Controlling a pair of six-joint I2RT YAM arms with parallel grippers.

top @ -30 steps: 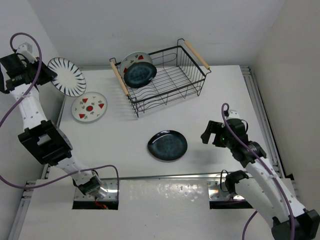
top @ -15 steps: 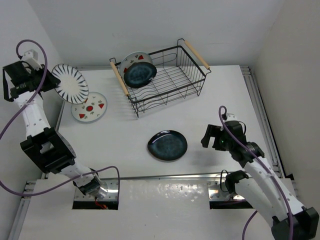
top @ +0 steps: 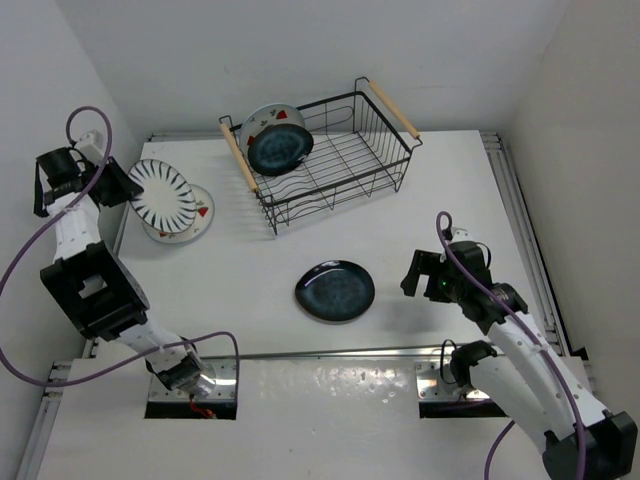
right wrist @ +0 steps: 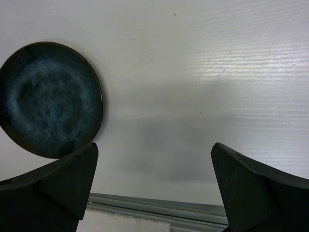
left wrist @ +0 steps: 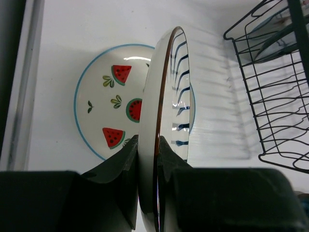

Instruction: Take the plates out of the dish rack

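The light is bright and even and comes from above. Between the fingers of the right gripper (right wrist: 154, 145) a soft grey shadow lies on the white table (right wrist: 217, 58). Just ahead of the left gripper (left wrist: 147, 140), the striped plate (left wrist: 178, 96) shows small glare. That gripper's fingers (left wrist: 120, 164) are dark and out of focus.

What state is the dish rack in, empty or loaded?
Loaded: the dish rack holds a dark blue plate and a fruit-patterned plate.

The white surface (top: 250, 260) carries the dish rack (top: 330, 160) at twelve o'clock, a dark blue plate (top: 335, 291) near centre, and a fruit-patterned plate (left wrist: 108, 111) at ten o'clock.
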